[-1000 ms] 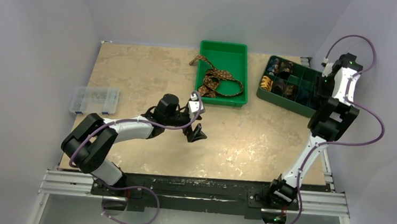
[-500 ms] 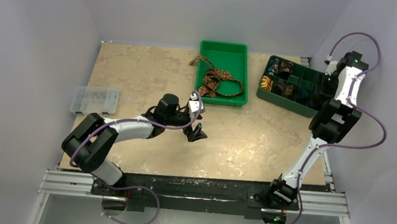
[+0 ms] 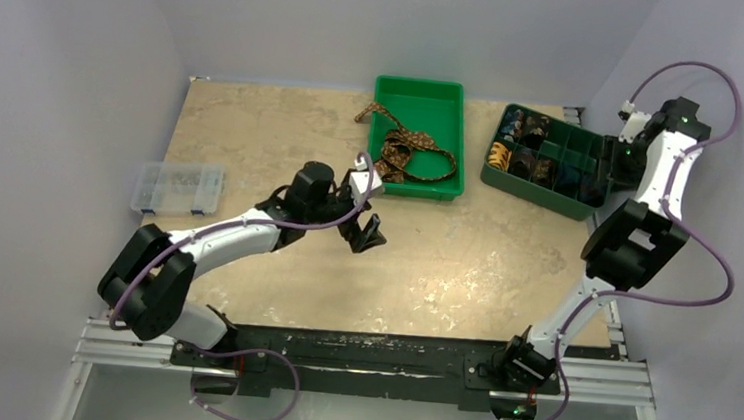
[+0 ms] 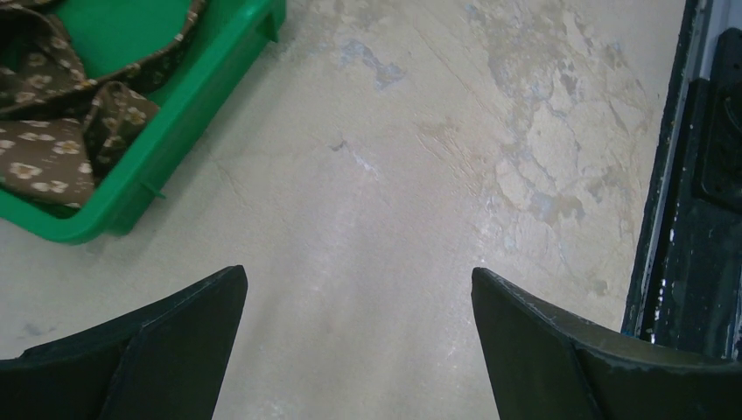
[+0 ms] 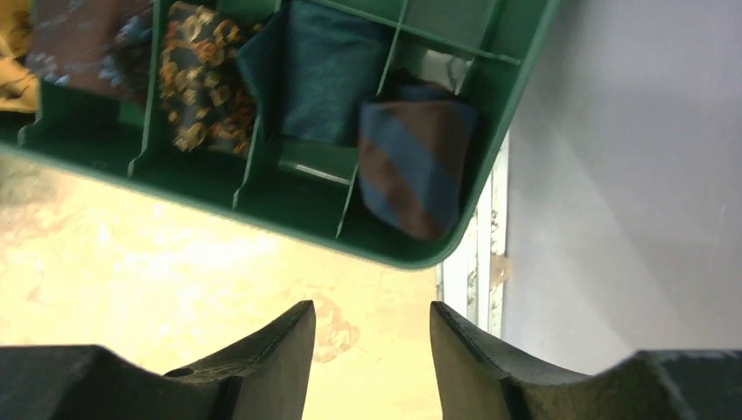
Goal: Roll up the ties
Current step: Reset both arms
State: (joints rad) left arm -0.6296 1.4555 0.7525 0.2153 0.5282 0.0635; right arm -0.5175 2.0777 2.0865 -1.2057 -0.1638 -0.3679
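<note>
A brown tie (image 3: 399, 153) with a small tan pattern lies loose in the green tray (image 3: 451, 136), one end draped over the tray's left rim. In the left wrist view the brown tie (image 4: 45, 162) fills the tray's corner (image 4: 188, 122) at the top left. My left gripper (image 3: 367, 234) (image 4: 359, 278) hovers open over bare tabletop just in front of that tray, nothing between its fingers. Several rolled ties sit in the divided green organizer (image 3: 551, 199); a brown-and-blue striped roll (image 5: 414, 168) fills its corner cell. My right gripper (image 3: 614, 161) (image 5: 372, 311) is open and empty beside that corner.
A clear plastic compartment box (image 3: 177, 188) sits at the table's left side. The black front rail (image 4: 691, 219) runs along the near edge. The right wall (image 5: 630, 175) and the table's metal edge strip (image 5: 477, 262) stand close to the right gripper.
The right arm has moved up, its gripper still beside the organizer. The left arm has stretched out and its gripper has shifted slightly toward the green tray, still open.
</note>
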